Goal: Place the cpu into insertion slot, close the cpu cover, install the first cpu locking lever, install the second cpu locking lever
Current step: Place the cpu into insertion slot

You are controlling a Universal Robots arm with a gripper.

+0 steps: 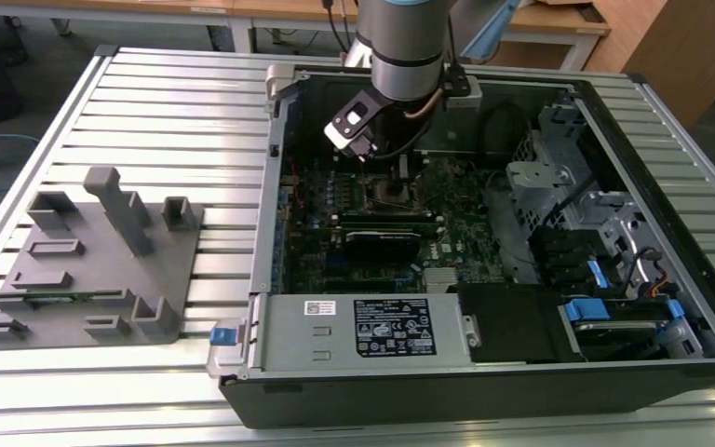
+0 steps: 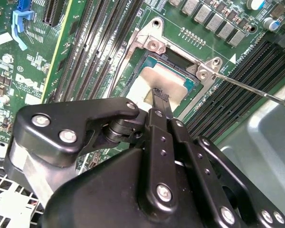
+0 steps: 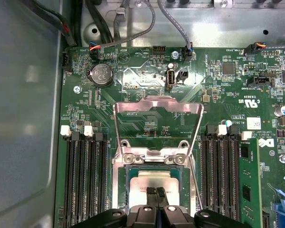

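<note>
Black metal gripper [image 3: 156,192] low over the green motherboard [image 3: 218,95] inside the open computer case [image 1: 482,391]. Its two slim fingers look pressed together with nothing between them, tips on or just above the cpu [image 3: 154,176], though contact is hard to judge.

The cpu, a flat pale square with a matte face, lies in the insertion slot [image 3: 119,187]. The cpu cover [image 3: 156,101], a thin silver frame, is raised open. A thin wire lever [image 2: 247,88] runs just beside the socket.
</note>
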